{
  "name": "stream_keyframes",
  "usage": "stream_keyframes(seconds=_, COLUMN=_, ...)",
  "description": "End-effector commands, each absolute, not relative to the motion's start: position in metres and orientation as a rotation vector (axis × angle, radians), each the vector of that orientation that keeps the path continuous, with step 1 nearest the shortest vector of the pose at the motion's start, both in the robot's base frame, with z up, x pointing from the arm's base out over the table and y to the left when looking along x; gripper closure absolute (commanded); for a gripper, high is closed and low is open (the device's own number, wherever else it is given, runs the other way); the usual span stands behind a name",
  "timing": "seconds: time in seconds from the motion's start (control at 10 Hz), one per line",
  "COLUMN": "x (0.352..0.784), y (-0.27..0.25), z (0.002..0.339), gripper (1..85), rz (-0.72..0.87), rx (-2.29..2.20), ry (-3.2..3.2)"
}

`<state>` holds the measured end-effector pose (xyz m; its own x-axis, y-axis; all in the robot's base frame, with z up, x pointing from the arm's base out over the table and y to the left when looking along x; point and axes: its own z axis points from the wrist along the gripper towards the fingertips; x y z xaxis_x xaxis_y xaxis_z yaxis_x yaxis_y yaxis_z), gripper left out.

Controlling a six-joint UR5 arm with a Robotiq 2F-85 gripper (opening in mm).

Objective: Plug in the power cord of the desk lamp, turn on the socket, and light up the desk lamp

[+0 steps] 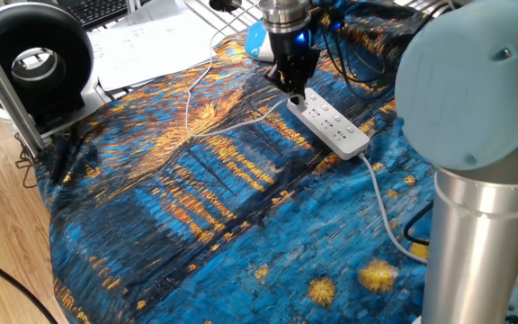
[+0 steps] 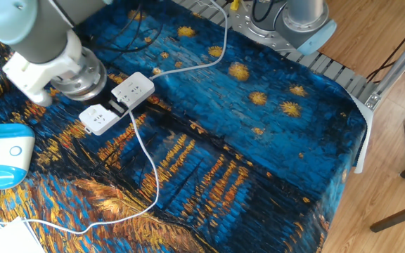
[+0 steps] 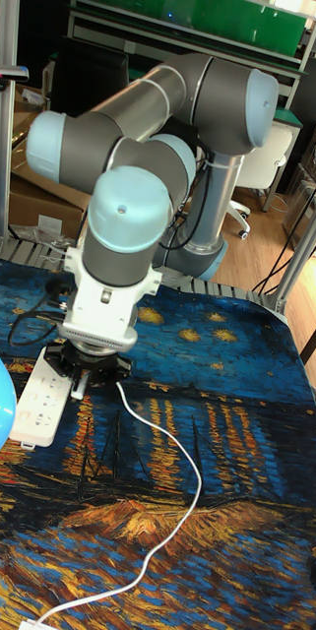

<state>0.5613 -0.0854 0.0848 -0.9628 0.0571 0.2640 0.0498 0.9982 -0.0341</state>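
While over socket [image 1: 333, 120] | hand [image 1: 295, 88] grips power cord [image 2: 143, 156]

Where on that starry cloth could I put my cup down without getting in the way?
The widest bare stretch is the near side of the cloth, below the power cord and left of the strip's grey cable. It is crowded around the socket, where the end effector holds the plug amid black cables.
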Motion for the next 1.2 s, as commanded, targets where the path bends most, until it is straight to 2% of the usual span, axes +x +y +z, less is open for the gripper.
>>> stream_keyframes(seconds=0.0, x=0.588, y=-0.075, z=0.082, gripper=84.3, rz=-0.053, rx=-0.136, ry=-2.962)
stream_keyframes(seconds=0.2, x=0.586, y=-0.088, z=0.088, gripper=84.3, rz=0.010, rx=-0.161, ry=-2.934)
stream_keyframes(seconds=0.3, x=0.586, y=-0.084, z=0.099, gripper=84.3, rz=-0.055, rx=-0.197, ry=-2.896)
stream_keyframes(seconds=0.6, x=0.581, y=-0.109, z=0.110, gripper=84.3, rz=-0.051, rx=-0.159, ry=-2.865)
stream_keyframes(seconds=0.8, x=0.579, y=-0.133, z=0.103, gripper=84.3, rz=-0.020, rx=-0.075, ry=-2.872)
stream_keyframes(seconds=1.1, x=0.579, y=-0.137, z=0.086, gripper=84.3, rz=-0.103, rx=-0.046, ry=-2.863)
